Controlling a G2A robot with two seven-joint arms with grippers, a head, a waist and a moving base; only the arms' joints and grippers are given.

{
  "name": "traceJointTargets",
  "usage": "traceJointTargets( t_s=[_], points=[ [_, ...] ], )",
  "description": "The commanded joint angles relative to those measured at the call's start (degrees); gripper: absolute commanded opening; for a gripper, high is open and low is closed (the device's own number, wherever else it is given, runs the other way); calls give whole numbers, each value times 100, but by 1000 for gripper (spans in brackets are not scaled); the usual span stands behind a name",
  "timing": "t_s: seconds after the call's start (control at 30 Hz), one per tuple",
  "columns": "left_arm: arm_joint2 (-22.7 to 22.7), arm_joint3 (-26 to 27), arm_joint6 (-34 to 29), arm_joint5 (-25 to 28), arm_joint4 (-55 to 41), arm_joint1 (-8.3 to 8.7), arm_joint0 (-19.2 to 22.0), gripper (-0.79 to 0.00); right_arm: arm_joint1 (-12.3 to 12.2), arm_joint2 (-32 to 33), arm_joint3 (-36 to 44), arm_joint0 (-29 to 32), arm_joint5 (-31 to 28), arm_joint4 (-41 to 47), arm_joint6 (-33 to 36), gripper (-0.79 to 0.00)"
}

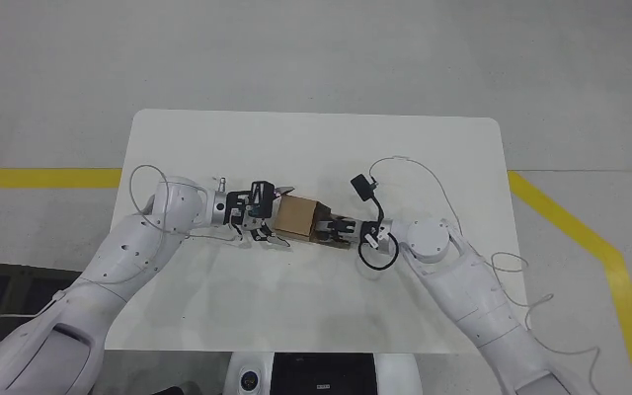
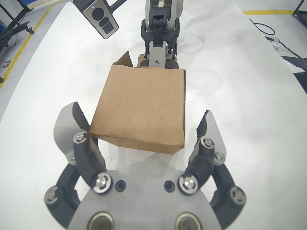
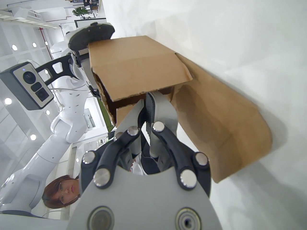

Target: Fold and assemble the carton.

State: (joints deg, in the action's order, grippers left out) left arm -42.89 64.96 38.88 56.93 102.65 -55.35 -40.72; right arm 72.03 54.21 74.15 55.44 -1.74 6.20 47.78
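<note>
Carton (image 1: 301, 217) above the counter (image 1: 395, 148), probably light and bendy. Left gripper (image 2: 141, 114) wide open around one end of it; right gripper (image 3: 147, 104) closed, tips under the flap (image 3: 136, 70) at its other end. Crushes easily; hold by folded edges.

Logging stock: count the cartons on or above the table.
1. The carton is above the middle of the table, between the left gripper and the right gripper. No other seems hidden.
</note>
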Motion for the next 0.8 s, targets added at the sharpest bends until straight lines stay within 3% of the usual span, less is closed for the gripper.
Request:
traceJointTargets(
  t_s=[0.0,0.47,0.77],
  points=[
    [-9,11,-62,6,-12,5,-12,0,47,-91,-190,-120,-114,74,-15,-785],
    [-89,84,-481,81,-276,10,-85,0,276,-457,-990,-586,-652,405,51,-785],
    [-152,99,-742,107,-503,5,-120,0,267,-383,-918,-587,-706,377,207,-785]
  ],
)
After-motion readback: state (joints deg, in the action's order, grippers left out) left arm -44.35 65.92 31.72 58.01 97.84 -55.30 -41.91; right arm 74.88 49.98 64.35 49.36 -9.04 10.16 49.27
